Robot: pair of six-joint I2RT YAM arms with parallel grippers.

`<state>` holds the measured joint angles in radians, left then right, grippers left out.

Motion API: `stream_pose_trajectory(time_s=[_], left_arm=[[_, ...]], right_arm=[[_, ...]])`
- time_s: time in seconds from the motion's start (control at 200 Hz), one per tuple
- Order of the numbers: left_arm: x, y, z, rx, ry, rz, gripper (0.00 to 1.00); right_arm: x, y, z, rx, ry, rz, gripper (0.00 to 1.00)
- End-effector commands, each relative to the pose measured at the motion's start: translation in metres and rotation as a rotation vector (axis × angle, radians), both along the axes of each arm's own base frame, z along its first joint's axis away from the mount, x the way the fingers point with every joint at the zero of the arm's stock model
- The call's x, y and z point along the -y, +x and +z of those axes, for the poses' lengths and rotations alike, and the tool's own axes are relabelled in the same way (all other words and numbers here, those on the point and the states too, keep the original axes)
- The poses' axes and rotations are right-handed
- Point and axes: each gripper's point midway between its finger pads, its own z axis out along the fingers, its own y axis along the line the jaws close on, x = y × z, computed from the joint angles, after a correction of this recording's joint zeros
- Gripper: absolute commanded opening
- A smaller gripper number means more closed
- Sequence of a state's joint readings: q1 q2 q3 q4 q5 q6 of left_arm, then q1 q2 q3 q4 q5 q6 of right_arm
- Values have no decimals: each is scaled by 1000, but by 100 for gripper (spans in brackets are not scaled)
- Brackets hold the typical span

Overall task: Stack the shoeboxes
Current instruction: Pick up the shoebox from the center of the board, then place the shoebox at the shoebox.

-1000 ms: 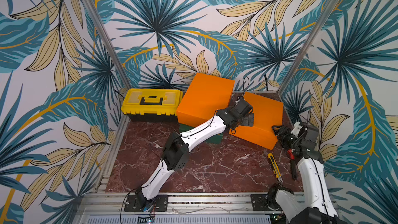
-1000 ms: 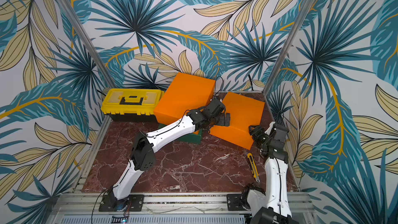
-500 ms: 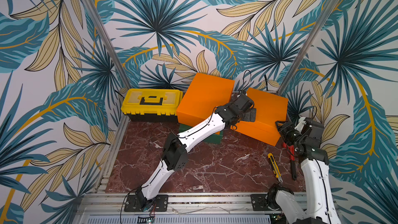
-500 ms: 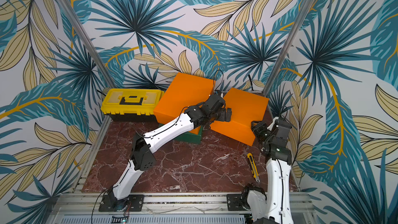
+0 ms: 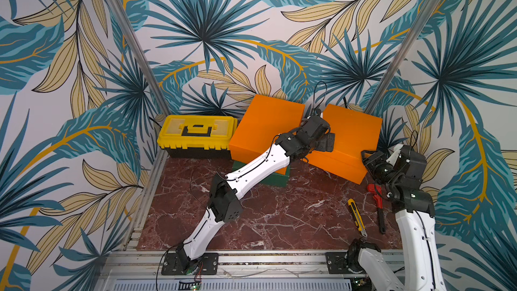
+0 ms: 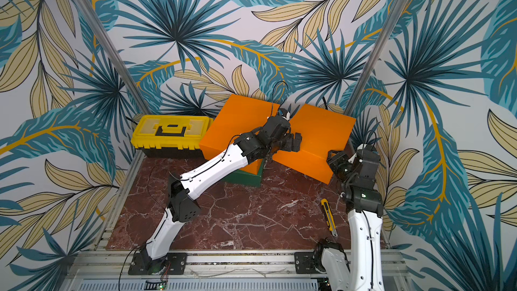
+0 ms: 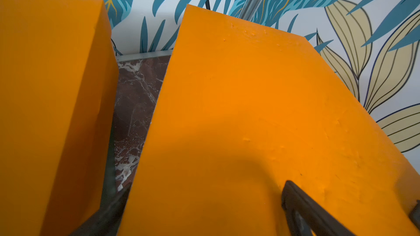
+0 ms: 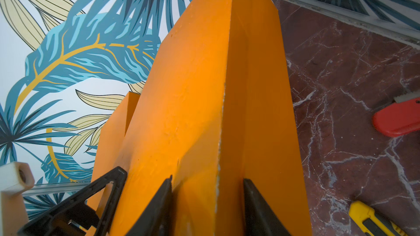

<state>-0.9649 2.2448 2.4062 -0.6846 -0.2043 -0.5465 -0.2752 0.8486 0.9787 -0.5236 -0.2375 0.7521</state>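
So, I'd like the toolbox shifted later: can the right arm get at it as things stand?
Probably not. The right claw grips the corner of the unstacked orange shoebox, and the yellow toolbox sits at the far side, beyond the stacked shoeboxes and the left arm.

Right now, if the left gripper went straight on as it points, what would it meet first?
The unstacked orange box, now between the left gripper's open jaws; beyond it, probably the wall.
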Motion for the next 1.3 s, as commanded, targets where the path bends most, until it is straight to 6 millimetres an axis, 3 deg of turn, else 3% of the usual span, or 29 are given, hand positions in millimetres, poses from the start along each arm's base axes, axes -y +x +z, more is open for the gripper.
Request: stream_pose_trajectory(time_s=[0.0,0.285,0.611,0.826,1.062,1.297], left_arm=[[89,-128,79,59,-256,-419,98],[83,-135,102,118,-265,-423,98],[66,-138,131,189,-271,-400,98],[53,-138,149,236,-269,-384,99],[26,-128,156,298,-211,-298,99],[-21,-100,147,277,-202,-182,99]], right_arm=[[-87,-8,46,142,77,413,48],[-95,-18,83,208,47,438,48],[-115,-17,121,283,56,498,47],[-142,-9,135,298,38,566,46],[-184,5,145,301,-7,653,46],[-219,27,148,297,-40,705,46]])
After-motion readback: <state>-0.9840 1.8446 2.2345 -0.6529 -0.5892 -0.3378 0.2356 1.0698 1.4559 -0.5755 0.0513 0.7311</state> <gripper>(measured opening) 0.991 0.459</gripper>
